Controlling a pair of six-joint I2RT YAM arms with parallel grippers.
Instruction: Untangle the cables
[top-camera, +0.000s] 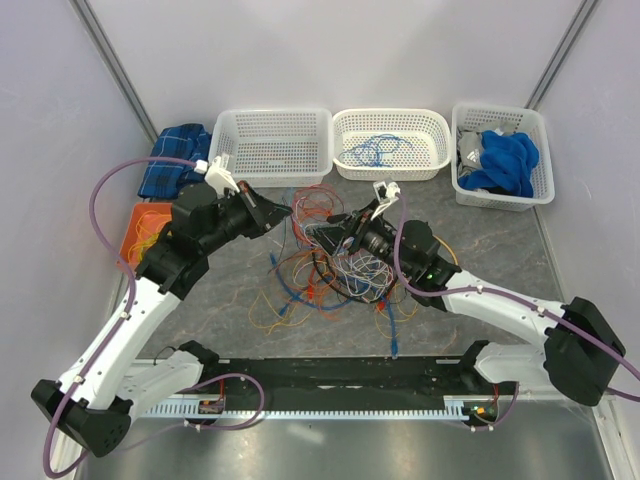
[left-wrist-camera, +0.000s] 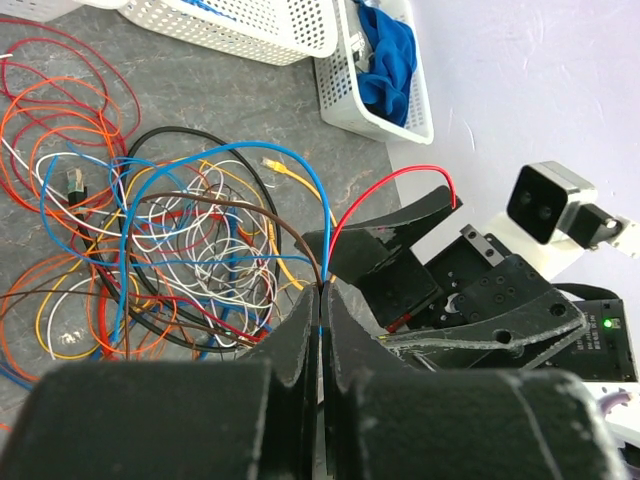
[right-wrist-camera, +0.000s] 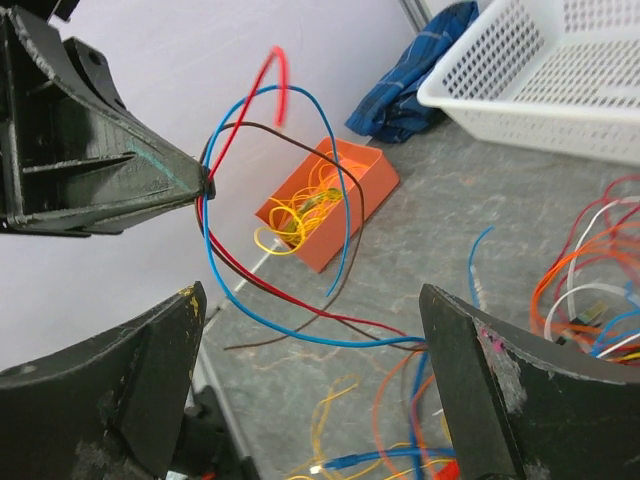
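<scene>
The cables lie as a jumble of thin red, orange, blue, white and yellow wires with a black loop in the middle of the grey table. My left gripper hovers at the jumble's upper left edge. It is shut on a blue, a brown and a red wire, which arch up from the pile. My right gripper faces it from the right, high over the pile. Its jaws stand wide open with nothing between them. The lifted wire loops hang in front of them.
Three white baskets line the back: one empty, one holding a blue cable, one with blue cloth. An orange box of yellow wire sits at the left, with a plaid cloth behind it. A black rail runs along the near edge.
</scene>
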